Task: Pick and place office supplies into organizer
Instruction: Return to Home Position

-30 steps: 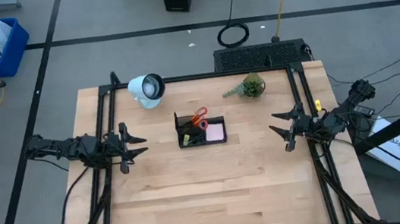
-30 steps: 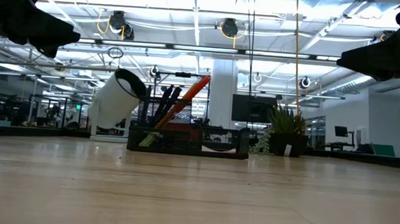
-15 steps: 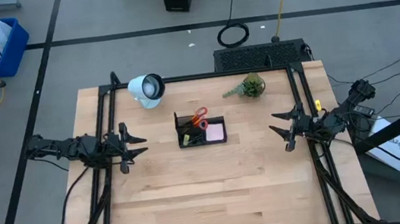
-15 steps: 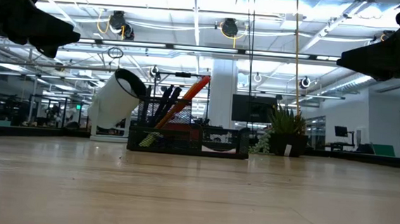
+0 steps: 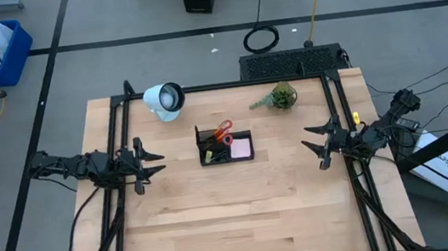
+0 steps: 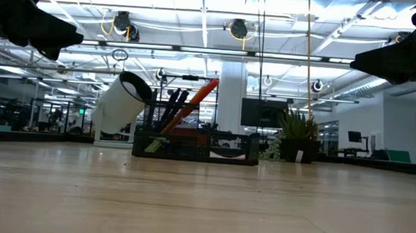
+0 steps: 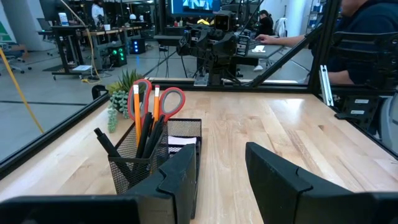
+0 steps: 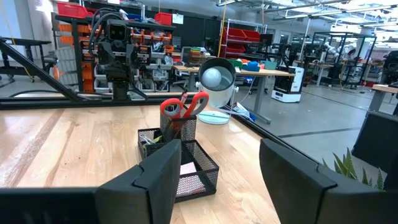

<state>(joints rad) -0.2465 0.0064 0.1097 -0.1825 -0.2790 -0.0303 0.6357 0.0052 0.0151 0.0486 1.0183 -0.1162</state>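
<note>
High view: organizer (image 5: 228, 161) sits mid-table (image 5: 235, 218), toward the back. Red-handled scissors (image 5: 222, 131) and black pens (image 7: 104, 140) stand in its taller section, with the pink pad (image 5: 240, 147) flat alongside. Left gripper (image 5: 153, 161) and right gripper (image 5: 315, 145) flank it, well apart, both with fingers spread.

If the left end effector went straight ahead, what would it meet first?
Probably the organizer, which the left end effector faces slightly off-centre; its height is unclear, so it might pass over.
</note>
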